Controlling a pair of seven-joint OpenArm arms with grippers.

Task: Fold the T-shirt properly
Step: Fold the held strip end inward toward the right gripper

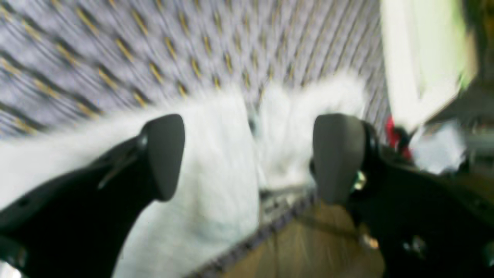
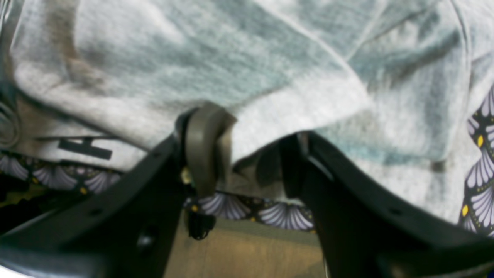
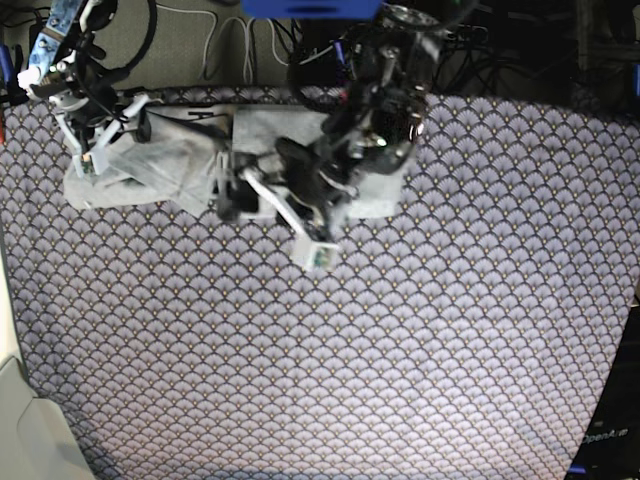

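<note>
In the base view the right gripper sits at the upper left of the frame, over the left end of the T-shirt, which lies crumpled along the top edge of the bench on the patterned cloth. Cables tangle behind the bench at the top. Toward the middle, the left arm reaches across the shirt and hides much of its right half — only a pale corner shows past it. The left gripper is over the shirt's middle. In the right wrist view the right jaws stand apart around a fold of grey fabric near the cloth's edge, one pad against the fabric; whether they grip it I cannot tell. In the left wrist view — blurred — the left jaws are spread wide with nothing between the pads, the pale shirt below them, and bare wood at the lower middle.
</note>
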